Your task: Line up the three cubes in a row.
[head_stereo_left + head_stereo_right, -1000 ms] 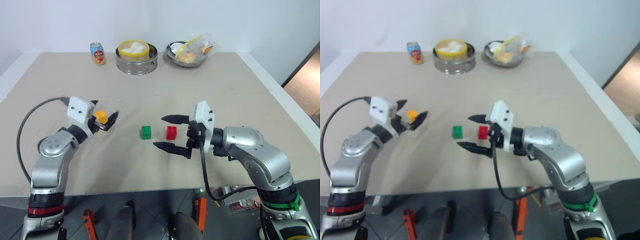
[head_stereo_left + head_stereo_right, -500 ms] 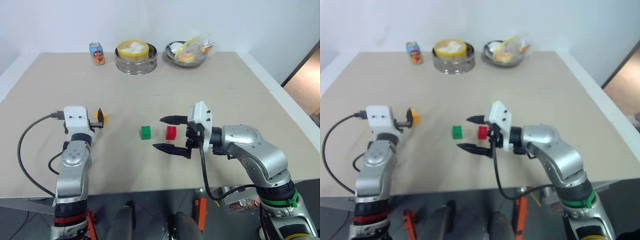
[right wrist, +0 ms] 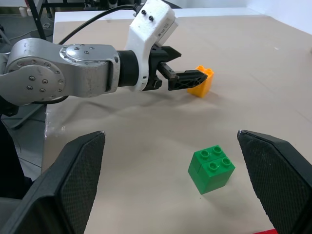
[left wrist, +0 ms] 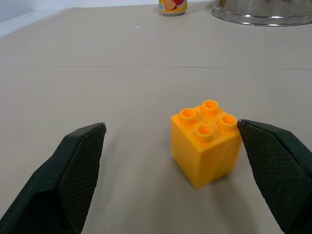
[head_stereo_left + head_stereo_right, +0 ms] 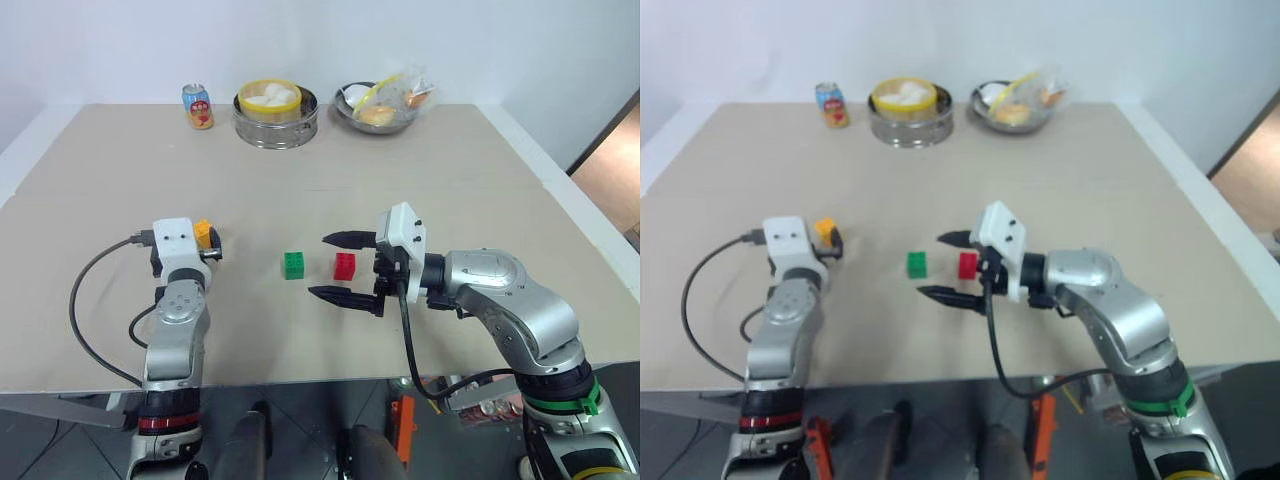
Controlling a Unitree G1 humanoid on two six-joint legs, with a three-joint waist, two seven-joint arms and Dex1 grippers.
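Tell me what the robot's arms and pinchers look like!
Both arms are shiny silver metal with rounded joints. Each wrist carries a white boxy block, and a black cable loops from it. The left gripper and right gripper each have two pointed black fingers with bumpy, textured insides.

At the table's [image 5: 450,170] far edge stand a drink can [image 5: 198,106], steamer pot [image 5: 275,115] and food bowl [image 5: 378,108].

Left hand [image 4: 170,161] level, pointing forward, fingers spread; right hand [image 5: 341,267] pointing left, fingers spread.
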